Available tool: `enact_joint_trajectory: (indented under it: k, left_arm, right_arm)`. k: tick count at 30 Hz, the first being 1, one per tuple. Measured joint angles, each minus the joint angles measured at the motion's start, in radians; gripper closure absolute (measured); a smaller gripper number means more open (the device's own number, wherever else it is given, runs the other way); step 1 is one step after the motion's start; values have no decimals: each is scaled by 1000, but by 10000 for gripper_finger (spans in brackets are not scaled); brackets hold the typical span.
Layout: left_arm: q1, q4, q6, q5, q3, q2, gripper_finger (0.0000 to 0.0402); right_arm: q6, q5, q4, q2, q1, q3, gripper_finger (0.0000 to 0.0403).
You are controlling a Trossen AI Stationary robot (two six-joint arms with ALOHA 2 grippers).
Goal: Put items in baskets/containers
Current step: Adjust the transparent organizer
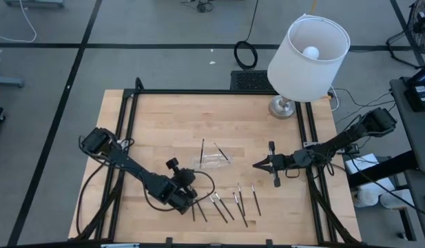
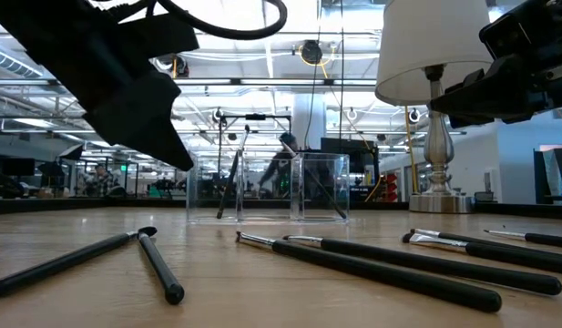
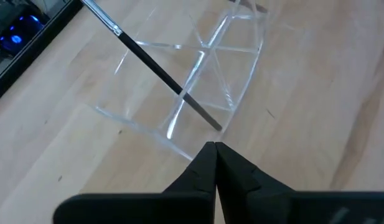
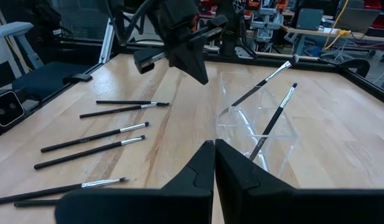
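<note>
Two dark claws are hovering over the pale wooden surface [image 1: 164, 124], both with fingers pressed together and gripping nothing. The left claw [image 1: 193, 202] is hanging beside the clear tray, beyond the near row of thin dark sticks with silvery tips [image 1: 222, 207], which are lying loose on the wood. The right claw [image 1: 255, 165] is pointing at the small clear plastic tray [image 1: 211, 162], just beside it. Two more sticks are leaning inside that tray. A white-shaded lamp [image 1: 307, 58] is standing at the far edge.
</note>
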State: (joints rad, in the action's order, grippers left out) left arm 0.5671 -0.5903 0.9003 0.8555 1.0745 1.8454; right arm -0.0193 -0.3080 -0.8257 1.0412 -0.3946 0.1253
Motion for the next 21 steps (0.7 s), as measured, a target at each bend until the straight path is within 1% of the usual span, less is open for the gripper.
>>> enact_joint_trajectory:
  k: [4, 10, 21]
  left_arm:
    - [-9, 0, 33, 8, 0, 0, 395]
    - [-33, -8, 58, 47, 0, 0, 398]
    - [-74, -11, 56, 43, 0, 0, 393]
  right_arm:
    - [0, 0, -1, 0, 0, 0, 403]
    - [-5, 0, -16, 0, 0, 0, 403]
    - [-22, 0, -15, 0, 0, 0, 403]
